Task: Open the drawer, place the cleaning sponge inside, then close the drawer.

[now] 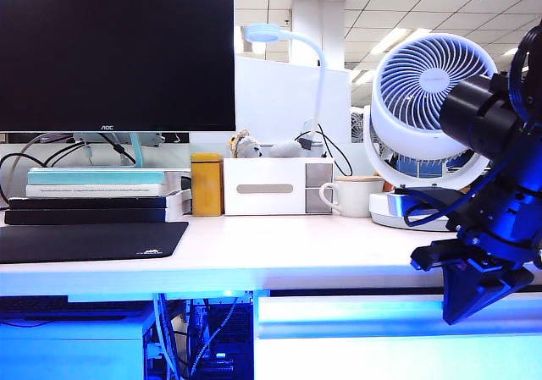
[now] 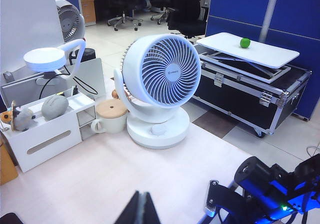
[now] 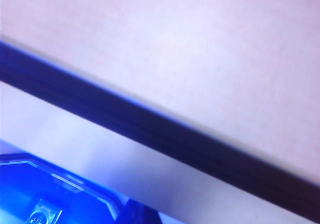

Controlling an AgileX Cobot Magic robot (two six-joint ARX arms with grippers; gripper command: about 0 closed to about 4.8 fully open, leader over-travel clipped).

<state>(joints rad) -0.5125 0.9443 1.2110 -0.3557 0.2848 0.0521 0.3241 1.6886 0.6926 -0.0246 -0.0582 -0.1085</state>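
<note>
Exterior view: right end effector [image 1: 468,304] (closed) at drawer [image 1: 398,321] lip.

open-plan office: monitor [image 1: 117,52], partitions [image 2: 295,14], swivel chairs [image 2: 186,14].

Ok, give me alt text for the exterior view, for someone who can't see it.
The right pincer, shut, points down at the slightly open drawer's top lip below the desk edge. On the desk sit a monitor, white fan, mug and white box.
</note>
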